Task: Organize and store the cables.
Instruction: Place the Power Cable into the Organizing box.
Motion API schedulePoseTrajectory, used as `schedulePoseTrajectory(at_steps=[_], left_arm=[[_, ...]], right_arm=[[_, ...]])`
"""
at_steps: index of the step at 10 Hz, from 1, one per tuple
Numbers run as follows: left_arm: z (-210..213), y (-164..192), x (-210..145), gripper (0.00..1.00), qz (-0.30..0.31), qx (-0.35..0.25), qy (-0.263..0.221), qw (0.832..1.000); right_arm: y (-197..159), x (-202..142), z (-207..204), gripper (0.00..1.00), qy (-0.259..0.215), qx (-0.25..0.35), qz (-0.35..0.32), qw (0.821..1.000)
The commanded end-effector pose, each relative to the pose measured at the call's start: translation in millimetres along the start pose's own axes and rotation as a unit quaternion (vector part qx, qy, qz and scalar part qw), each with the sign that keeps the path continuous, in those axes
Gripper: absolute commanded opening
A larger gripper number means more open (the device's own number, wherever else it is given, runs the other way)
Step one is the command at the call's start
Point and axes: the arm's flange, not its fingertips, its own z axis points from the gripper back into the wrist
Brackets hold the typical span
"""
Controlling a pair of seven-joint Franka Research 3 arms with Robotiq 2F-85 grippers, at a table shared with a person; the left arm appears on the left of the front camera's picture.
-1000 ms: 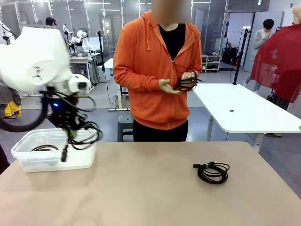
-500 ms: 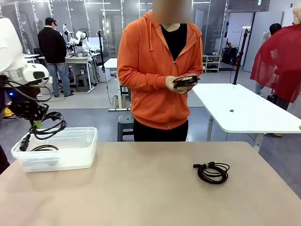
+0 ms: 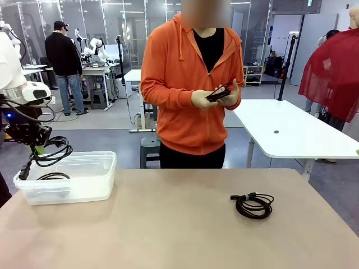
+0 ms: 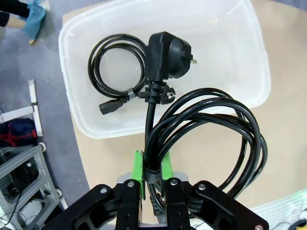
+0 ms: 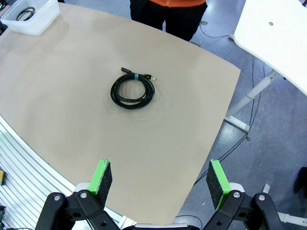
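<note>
Beige tabletop, front view: clear bin at 9 o'clock held 1 coiled cable. Left gripper was clamped on a plug-ended coil above the bin. Right gripper stood wide open, empty. A 3rd coil lay at 3 o'clock. At 12 o'clock, the person's hands held a 4th coil.

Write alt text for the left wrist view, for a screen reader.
The left tool is shut on a coiled black power cable, its chunky plug dangling over a clear plastic bin. A second coiled cable lies in the bin, which sits on a tan table.
</note>
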Motion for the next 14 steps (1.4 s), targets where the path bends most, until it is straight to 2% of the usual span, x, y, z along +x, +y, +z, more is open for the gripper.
schedulePoseTrajectory(at_steps=[1, 4, 6, 9, 12, 14], left_arm=[[0, 1, -6, 0.17, 0.001, 0.0, 0.001, 1.0], [-2, 0, -1, 0.17, 0.0, 0.0, 0.002, 1.0], [-7, 15, 17, 0.17, -0.009, 0.008, -0.016, 1.0], [-18, 43, 51, 0.17, 0.011, 0.026, -0.021, 0.999], [-50, 61, 80, 0.17, 0.002, 0.026, 0.01, 1.0], [-70, 68, 84, 0.17, 0.013, 0.028, 0.029, 0.999]], right_arm=[[-1, -1, 0, 1.0, -0.002, 0.003, 0.001, 1.0], [-1, -1, 0, 1.0, -0.002, 0.003, 0.001, 1.0], [-1, -1, 0, 1.0, -0.002, 0.003, 0.001, 1.0], [-1, -1, 0, 1.0, -0.002, 0.003, 0.001, 1.0], [-1, -1, 0, 1.0, -0.002, 0.003, 0.001, 1.0], [-1, -1, 0, 1.0, -0.002, 0.003, 0.001, 1.0]])
